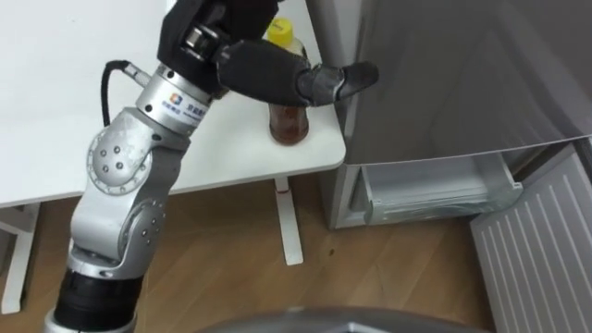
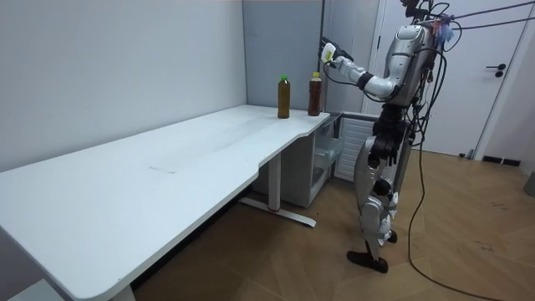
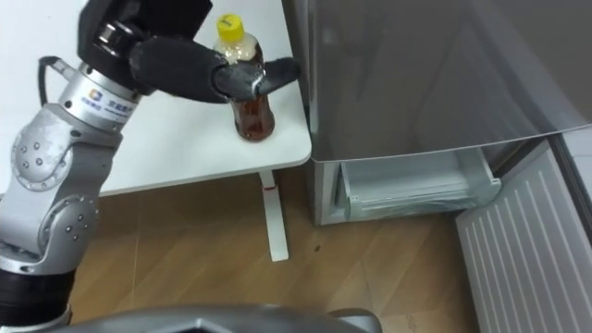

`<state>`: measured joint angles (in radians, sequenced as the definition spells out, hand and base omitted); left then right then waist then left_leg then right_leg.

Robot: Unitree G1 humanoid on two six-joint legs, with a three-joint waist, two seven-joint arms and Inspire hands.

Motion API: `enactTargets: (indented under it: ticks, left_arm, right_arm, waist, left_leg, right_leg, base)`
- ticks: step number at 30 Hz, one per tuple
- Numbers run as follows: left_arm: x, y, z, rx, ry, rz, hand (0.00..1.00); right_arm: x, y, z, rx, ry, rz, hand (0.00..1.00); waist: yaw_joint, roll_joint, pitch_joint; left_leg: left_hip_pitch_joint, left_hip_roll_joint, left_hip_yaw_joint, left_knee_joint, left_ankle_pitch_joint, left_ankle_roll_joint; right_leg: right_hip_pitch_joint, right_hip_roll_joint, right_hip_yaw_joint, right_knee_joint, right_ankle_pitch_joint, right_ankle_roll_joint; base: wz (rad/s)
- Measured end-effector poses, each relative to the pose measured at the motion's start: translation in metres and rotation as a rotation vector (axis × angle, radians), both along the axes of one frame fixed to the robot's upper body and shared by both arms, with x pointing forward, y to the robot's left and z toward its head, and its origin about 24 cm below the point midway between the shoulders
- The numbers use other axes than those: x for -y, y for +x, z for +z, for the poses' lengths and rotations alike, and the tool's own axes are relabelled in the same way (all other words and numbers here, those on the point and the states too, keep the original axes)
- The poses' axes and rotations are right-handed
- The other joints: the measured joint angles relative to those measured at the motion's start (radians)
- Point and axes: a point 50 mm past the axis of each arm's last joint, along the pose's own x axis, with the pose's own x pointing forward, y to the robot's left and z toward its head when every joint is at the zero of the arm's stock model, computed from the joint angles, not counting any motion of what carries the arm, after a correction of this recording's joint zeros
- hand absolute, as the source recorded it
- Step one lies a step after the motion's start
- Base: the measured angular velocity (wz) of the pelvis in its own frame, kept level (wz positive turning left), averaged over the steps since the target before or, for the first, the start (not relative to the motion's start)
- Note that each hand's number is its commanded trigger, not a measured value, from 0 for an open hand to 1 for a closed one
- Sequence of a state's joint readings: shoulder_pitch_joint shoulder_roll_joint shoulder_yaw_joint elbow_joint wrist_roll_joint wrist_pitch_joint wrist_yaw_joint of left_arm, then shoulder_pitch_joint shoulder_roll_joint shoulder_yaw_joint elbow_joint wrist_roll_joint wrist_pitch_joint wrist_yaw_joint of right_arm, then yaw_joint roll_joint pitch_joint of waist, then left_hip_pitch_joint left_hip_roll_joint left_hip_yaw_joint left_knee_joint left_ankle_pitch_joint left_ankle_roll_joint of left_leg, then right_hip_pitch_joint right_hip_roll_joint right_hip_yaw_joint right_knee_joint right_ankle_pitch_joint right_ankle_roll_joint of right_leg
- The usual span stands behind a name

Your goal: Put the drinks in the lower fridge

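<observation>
The left arm rises from the lower left of the left eye view, bends at the elbow and reaches to the upper middle. The left hand is held high and tilted somewhat upward, palm down, with its fingers stretched out towards the grey fridge on the right and curled round nothing.

Just behind and below the hand, a yellow-capped bottle of brown drink stands upright at the corner of the white table, beside the fridge wall. In the room view the hand hangs above this bottle and clear of it. A second bottle with a green cap stands just to its left on the same table end.

At the lower right of the left eye view, the lower fridge compartment stands open, its white door swung out. The robot stands upright at the table's far end, facing the fridge.
</observation>
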<state>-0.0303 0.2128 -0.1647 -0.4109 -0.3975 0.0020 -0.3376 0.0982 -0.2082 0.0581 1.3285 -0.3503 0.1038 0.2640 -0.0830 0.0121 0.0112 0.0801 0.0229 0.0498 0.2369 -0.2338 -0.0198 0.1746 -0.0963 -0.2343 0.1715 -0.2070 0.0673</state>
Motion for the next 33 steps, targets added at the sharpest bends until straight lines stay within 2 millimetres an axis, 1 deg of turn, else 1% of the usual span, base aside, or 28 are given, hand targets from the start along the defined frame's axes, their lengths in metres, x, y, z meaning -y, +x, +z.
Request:
enactTargets:
  ticks: [3, 9, 13, 17, 23, 24, 25, 27, 29, 33]
  left_arm:
    - [0.000, 0.000, -0.001, -0.006, 0.002, -0.001, 0.00]
    - [0.002, 0.000, -0.002, -0.010, 0.006, -0.015, 0.00]
    - [0.001, 0.002, -0.009, -0.040, 0.014, -0.015, 0.00]
    - [0.000, 0.002, -0.010, -0.047, 0.012, -0.010, 0.00]
    - [-0.001, 0.003, -0.010, -0.050, 0.005, 0.014, 0.00]
    - [-0.001, 0.003, -0.009, -0.047, 0.009, 0.019, 0.00]
    - [-0.001, 0.002, -0.008, -0.037, 0.013, 0.027, 0.00]
    - [0.000, 0.001, -0.003, -0.019, 0.006, 0.033, 0.00]
    - [-0.001, 0.000, 0.001, -0.004, -0.003, 0.048, 0.00]
    - [-0.002, 0.000, 0.003, 0.000, -0.011, 0.068, 0.00]
  right_arm:
    - [0.000, -0.001, 0.000, -0.007, -0.003, -0.003, 0.00]
    - [0.000, 0.000, 0.000, -0.006, -0.005, -0.002, 0.00]
    - [0.000, 0.000, 0.000, -0.006, -0.006, -0.004, 0.00]
    - [0.000, 0.000, 0.000, -0.011, -0.007, 0.004, 0.00]
    - [-0.001, -0.001, 0.000, -0.024, -0.004, 0.026, 0.00]
    - [-0.001, -0.002, 0.000, -0.027, -0.003, 0.025, 0.00]
    - [-0.001, -0.002, 0.000, -0.028, -0.003, 0.026, 0.00]
    - [-0.001, -0.002, 0.000, -0.030, -0.003, 0.032, 0.00]
    - [-0.002, -0.002, -0.001, -0.029, -0.001, 0.034, 0.00]
    - [-0.003, -0.001, -0.001, -0.026, -0.002, 0.037, 0.00]
  waist:
    - [-0.002, 0.005, 0.0027]
    - [-0.001, 0.007, 0.0015]
    - [0.000, 0.006, 0.0014]
    - [0.005, 0.006, 0.0011]
    - [0.005, 0.002, -0.0018]
    - [0.005, -0.001, -0.0036]
    - [0.007, -0.005, -0.0058]
    - [0.009, -0.009, -0.0064]
    - [0.010, -0.014, -0.0088]
    - [0.010, -0.015, -0.0085]
  left_leg:
    - [-0.003, 0.001, 0.000, -0.002, 0.000, 0.000]
    - [0.001, 0.001, 0.001, 0.001, 0.000, 0.000]
    - [0.001, 0.001, 0.002, 0.002, 0.000, 0.000]
    - [0.002, 0.001, 0.003, 0.001, 0.000, 0.000]
    - [0.004, 0.001, 0.003, 0.002, 0.000, 0.000]
    - [0.005, 0.001, 0.003, 0.002, 0.000, 0.000]
    - [0.006, 0.001, 0.004, 0.001, 0.001, 0.000]
    - [0.017, 0.001, 0.006, 0.000, 0.001, 0.000]
    - [0.020, 0.001, 0.006, -0.001, 0.001, 0.000]
    - [0.021, 0.001, 0.004, 0.001, 0.001, 0.000]
  right_leg:
    - [-0.001, 0.001, 0.000, 0.000, 0.000, 0.000]
    - [-0.001, 0.001, 0.002, 0.001, 0.000, -0.001]
    - [-0.001, 0.001, 0.003, 0.001, 0.000, -0.001]
    - [-0.002, 0.001, 0.005, 0.001, 0.000, 0.000]
    - [0.000, 0.001, 0.005, 0.001, 0.000, 0.000]
    - [0.000, 0.001, 0.005, 0.001, 0.000, -0.001]
    - [0.000, 0.001, 0.006, 0.001, 0.000, -0.001]
    - [0.001, 0.001, 0.009, 0.001, 0.000, -0.001]
    - [0.006, 0.001, 0.009, 0.000, 0.000, 0.000]
    - [0.016, 0.001, 0.008, -0.001, 0.000, -0.001]
  base:
    - [0.00]
    - [0.00]
    - [0.00]
    - [0.00]
    - [0.00]
    - [0.00]
    - [0.00]
    - [-0.04]
    - [0.00]
    - [0.00]
